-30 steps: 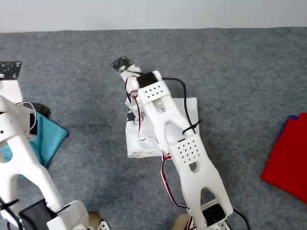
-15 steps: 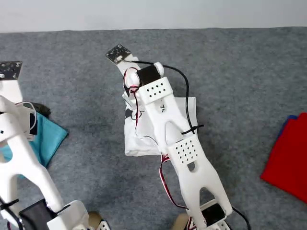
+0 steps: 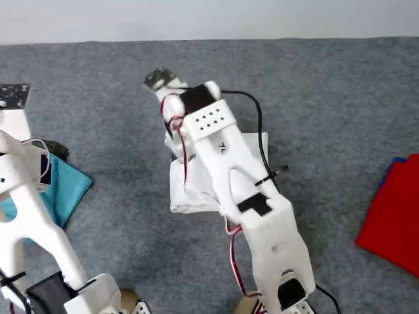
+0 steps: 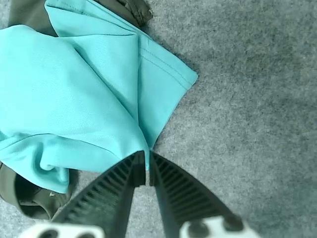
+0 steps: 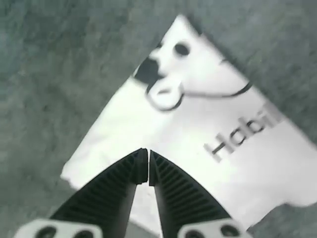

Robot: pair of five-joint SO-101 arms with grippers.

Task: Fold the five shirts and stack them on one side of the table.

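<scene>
Since the earlier frames the right arm is raised at the elbow, and its upper segment is brought closer to the high camera. The white shirt lies folded mid-worktop, partly covered by that arm. The right tool is held over the printed face of the shirt with its jaws drawn narrow, almost touching; whether cloth is caught between them cannot be told. The left tool is likewise closed to a thin slit, its tips set at the pointed corner of the teal shirt. This shirt is spread over a dark olive garment. A red shirt is seen at the right edge of the high view, well apart.
</scene>
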